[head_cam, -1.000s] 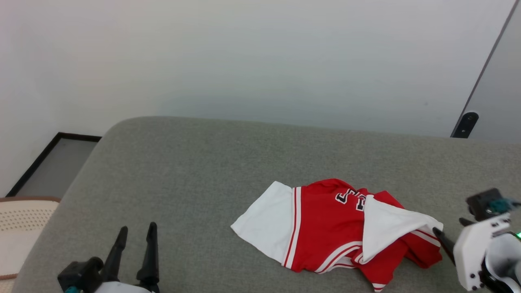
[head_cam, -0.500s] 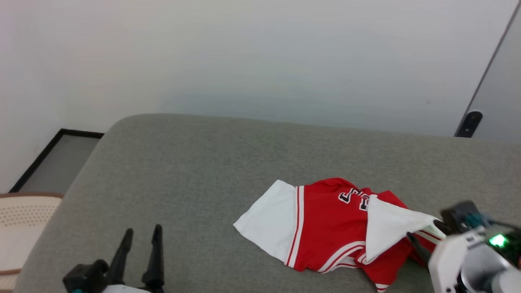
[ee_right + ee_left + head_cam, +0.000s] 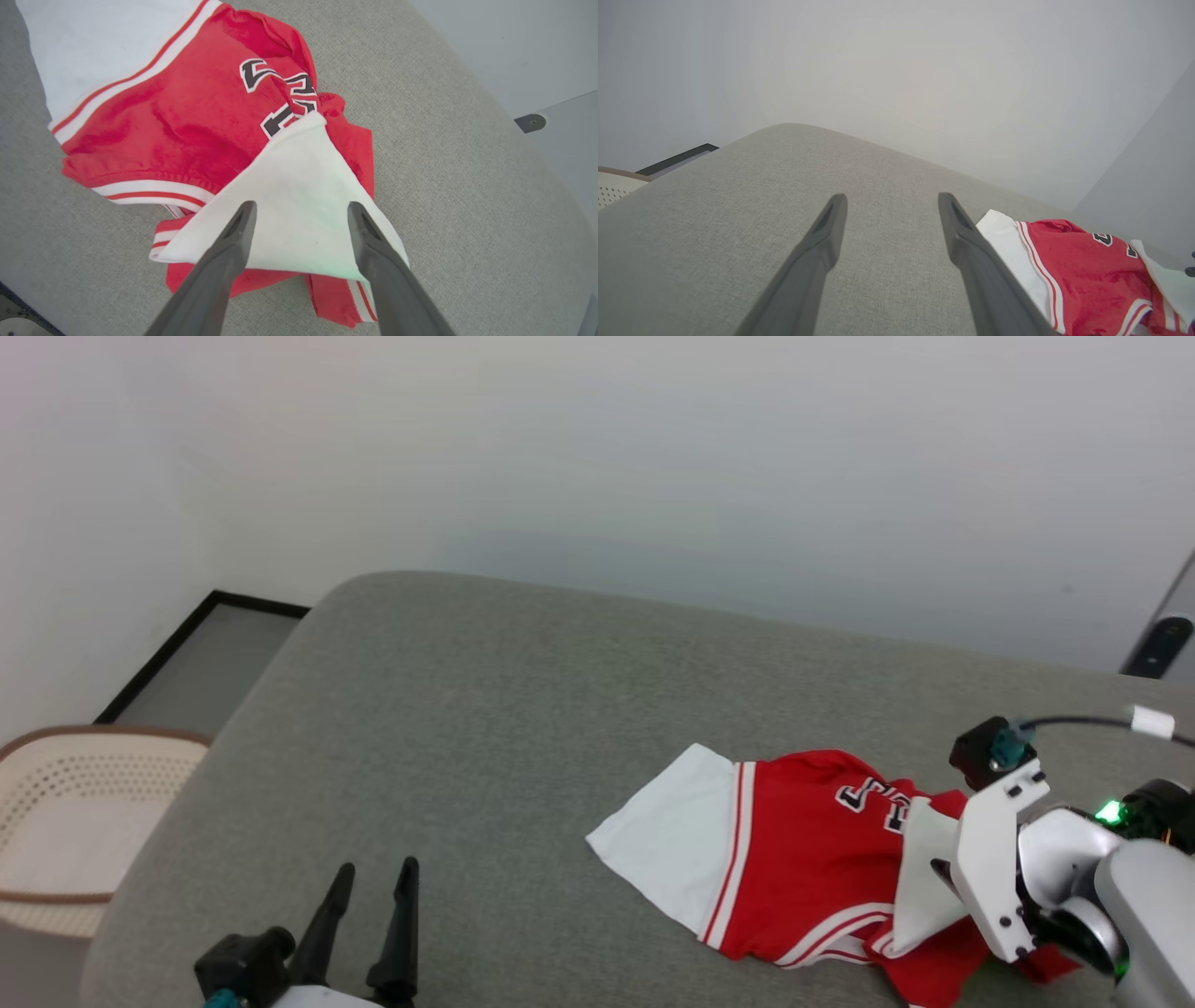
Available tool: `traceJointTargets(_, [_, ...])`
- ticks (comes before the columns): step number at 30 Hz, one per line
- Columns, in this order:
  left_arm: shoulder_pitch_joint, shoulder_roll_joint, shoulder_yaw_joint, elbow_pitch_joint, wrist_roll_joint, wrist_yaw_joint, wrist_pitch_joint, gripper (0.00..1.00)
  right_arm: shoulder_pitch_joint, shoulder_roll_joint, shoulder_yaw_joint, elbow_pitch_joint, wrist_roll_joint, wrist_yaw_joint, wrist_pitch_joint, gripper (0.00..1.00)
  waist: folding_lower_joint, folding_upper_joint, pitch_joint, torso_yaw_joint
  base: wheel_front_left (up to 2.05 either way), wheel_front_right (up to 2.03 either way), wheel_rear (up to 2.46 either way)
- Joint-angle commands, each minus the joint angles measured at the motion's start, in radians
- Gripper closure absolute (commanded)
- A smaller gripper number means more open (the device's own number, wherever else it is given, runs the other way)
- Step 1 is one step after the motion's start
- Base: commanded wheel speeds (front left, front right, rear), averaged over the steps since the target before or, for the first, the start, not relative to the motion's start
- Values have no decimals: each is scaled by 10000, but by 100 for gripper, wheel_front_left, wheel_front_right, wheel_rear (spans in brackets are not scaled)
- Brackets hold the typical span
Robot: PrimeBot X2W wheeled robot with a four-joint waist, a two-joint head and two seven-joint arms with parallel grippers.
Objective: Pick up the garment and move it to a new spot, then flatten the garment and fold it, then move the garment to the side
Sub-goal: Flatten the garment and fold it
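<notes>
On the grey cushion [image 3: 467, 709] lies the garment [image 3: 803, 877], the basket [image 3: 65, 770] well apart.

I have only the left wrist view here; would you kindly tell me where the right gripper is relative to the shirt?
Observer: The right gripper hangs over the shirt's white sleeve, which is folded over the red body.
Operator: Thank you. Are its fingers open?
Observer: Yes, the fingers stand open, with the sleeve showing between them. They do not touch it.
Operator: Is my left gripper touching the shirt?
Observer: No. In the head view the left gripper sits apart from it, with bare grey cushion between them.
</notes>
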Motion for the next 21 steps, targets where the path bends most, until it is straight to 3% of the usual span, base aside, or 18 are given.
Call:
traceJointTargets(1, [-84,41,-42,52,-46,-31,-14,0,-236,-25,150,149,177,-15,256,0,0,0,40,221,0,0,0])
traceJointTargets(10, [-245,88,-297,220,-200,-29,-14,0,-1043,55,733,1281,810,-15,1467,0,0,0,142,578,0,0,0])
traceJointTargets(11, [-266,91,-313,234,-216,-29,-14,0,-1088,80,775,1408,818,-15,1482,4,0,0,161,600,0,0,0])
traceJointTargets(13, [-302,100,-334,264,-213,-29,-14,0,-1186,135,818,1700,839,-15,1437,33,0,0,204,637,0,0,0])
traceJointTargets(14, [-324,104,-357,284,-227,-29,-14,0,-1213,157,842,1848,824,-15,1421,53,0,0,223,657,0,0,0])
traceJointTargets(15, [-349,97,-367,309,-267,-29,-14,0,-1214,203,830,2029,839,-15,1406,63,0,0,240,673,0,0,0])
traceJointTargets(17, [-395,98,-384,330,-308,-28,-14,0,-1280,267,904,2256,782,-15,1335,100,0,0,271,698,0,0,0])
traceJointTargets(21, [-423,123,-399,380,-379,-28,-14,0,-1488,265,1014,2599,672,-15,1202,100,0,0,318,696,0,0,0])
